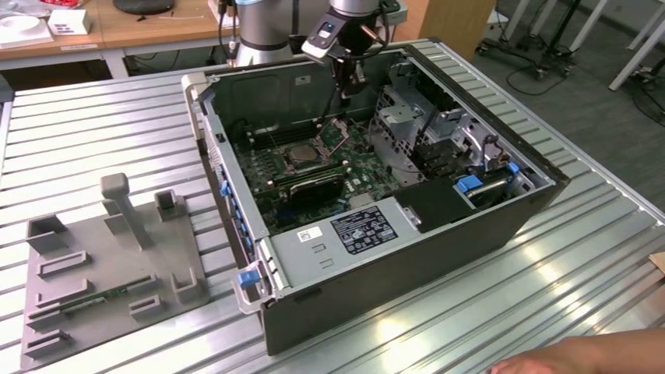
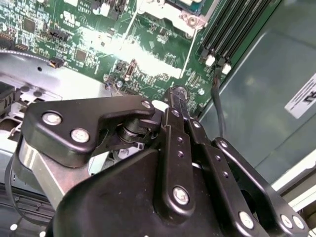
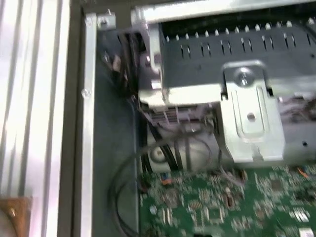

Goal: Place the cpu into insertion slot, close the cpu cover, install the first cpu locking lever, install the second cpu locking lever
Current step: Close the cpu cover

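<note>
The hand (image 1: 350, 93) is pressed together. Hangs tip-down inside the open computer case (image 1: 447, 257), over the green motherboard (image 1: 359, 167), near the insertion slot (image 1: 301, 158) yet apart from it, toward the exterior view's right. That slot mid-board: dark centre, silvery rim, between long black memory slots (image 1: 311, 185). Cannot tell what fills it. Case on a ribbed metal surface (image 1: 104, 132), beside a grey fixture (image 1: 104, 265). In the second wrist view, hand tip close over the green board.
</note>
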`<state>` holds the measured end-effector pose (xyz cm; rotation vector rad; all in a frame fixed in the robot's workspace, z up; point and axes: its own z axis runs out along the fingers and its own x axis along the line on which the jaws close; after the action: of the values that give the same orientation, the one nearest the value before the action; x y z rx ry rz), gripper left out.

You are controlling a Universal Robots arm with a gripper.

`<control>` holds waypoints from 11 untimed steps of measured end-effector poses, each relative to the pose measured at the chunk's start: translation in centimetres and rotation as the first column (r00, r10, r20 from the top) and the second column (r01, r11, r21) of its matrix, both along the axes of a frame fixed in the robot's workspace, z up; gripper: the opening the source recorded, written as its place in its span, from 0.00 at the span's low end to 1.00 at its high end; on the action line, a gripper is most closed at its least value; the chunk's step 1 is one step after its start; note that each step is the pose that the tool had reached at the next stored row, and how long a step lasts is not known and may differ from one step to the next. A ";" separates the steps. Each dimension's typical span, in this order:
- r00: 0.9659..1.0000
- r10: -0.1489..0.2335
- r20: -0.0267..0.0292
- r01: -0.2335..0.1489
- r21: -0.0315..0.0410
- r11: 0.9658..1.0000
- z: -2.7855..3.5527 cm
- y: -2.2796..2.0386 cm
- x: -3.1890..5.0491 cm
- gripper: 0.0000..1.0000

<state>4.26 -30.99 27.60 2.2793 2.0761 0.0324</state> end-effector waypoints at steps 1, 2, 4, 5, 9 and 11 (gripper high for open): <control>1.000 -0.002 0.000 0.002 0.000 1.000 0.00 0.00 0.16 0.10; 1.000 -0.004 0.000 0.004 0.000 1.000 0.00 0.00 0.32 0.10; 1.000 -0.006 0.000 0.006 0.000 1.000 0.00 0.00 0.48 0.10; 1.000 -0.006 0.000 0.006 0.000 1.000 0.00 0.00 0.48 0.10; 1.000 -0.006 0.000 0.006 0.000 1.000 -0.01 -0.01 0.54 0.10; 1.000 -0.006 0.000 0.006 0.000 1.000 0.00 -0.06 0.74 0.10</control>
<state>5.00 -31.05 27.61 2.2849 2.0695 0.0318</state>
